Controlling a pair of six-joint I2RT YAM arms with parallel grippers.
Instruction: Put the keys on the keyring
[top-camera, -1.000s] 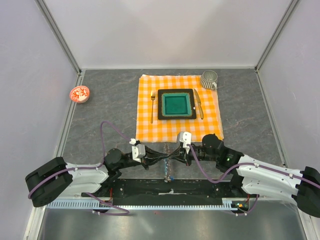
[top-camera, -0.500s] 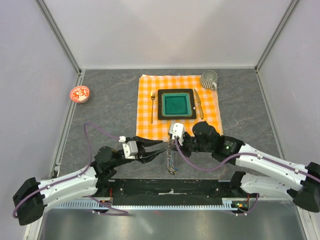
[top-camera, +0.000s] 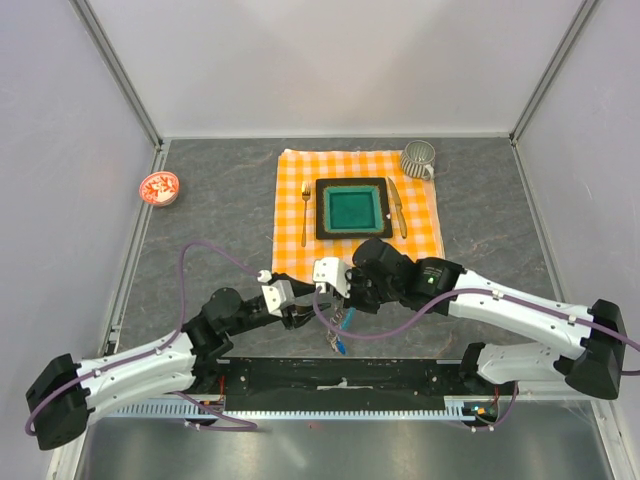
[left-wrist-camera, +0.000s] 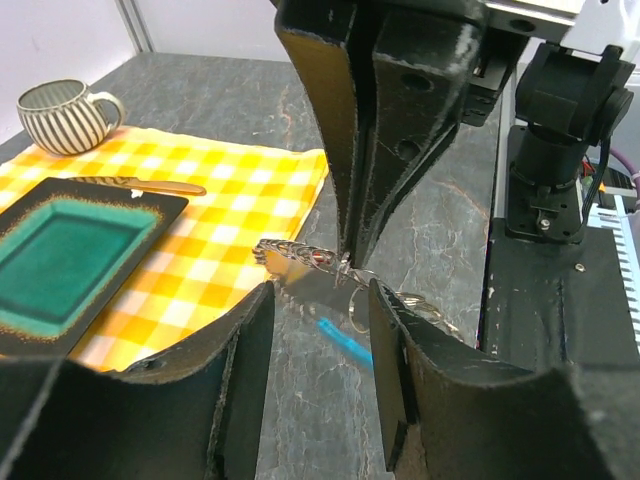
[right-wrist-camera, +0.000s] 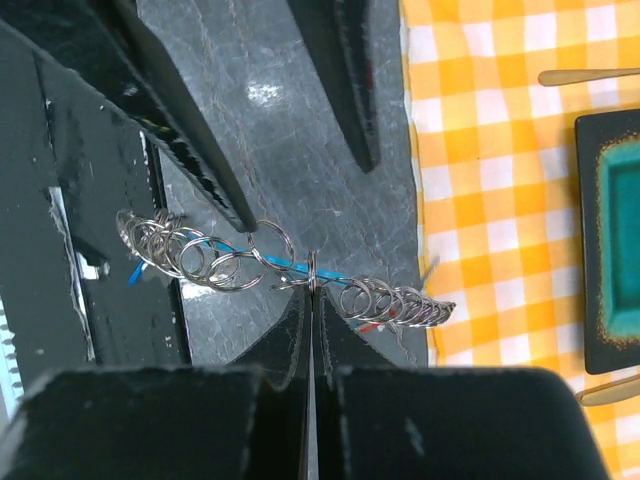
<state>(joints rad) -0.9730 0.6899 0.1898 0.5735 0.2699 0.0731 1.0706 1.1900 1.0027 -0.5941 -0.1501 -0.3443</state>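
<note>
The keyring (right-wrist-camera: 235, 262), a chain of silvery wire rings with a cyan clip (right-wrist-camera: 292, 262) behind it, hangs above the grey table. My right gripper (right-wrist-camera: 312, 272) is shut on one ring near the chain's middle. A blue tag (right-wrist-camera: 134, 273) shows at one end and a red bit (right-wrist-camera: 368, 327) under the other coil; the keys I cannot make out clearly. In the top view the keyring (top-camera: 338, 328) dangles below the right gripper (top-camera: 337, 303). My left gripper (left-wrist-camera: 320, 300) stands open just short of the keyring (left-wrist-camera: 300, 262), holding nothing. From above, the left gripper (top-camera: 312, 318) sits left of the chain.
An orange checked cloth (top-camera: 295, 260) lies behind, bearing a dark plate (top-camera: 325, 208) with a teal centre, a fork (top-camera: 305, 212), a knife (top-camera: 397, 207) and a striped mug (top-camera: 418, 158). A red-and-white dish (top-camera: 159, 187) sits far left. The black base rail (top-camera: 340, 375) runs along the near edge.
My left gripper has opened and let go of the chain, drawing back to the left. The right gripper has carried the keyring only a little way.
</note>
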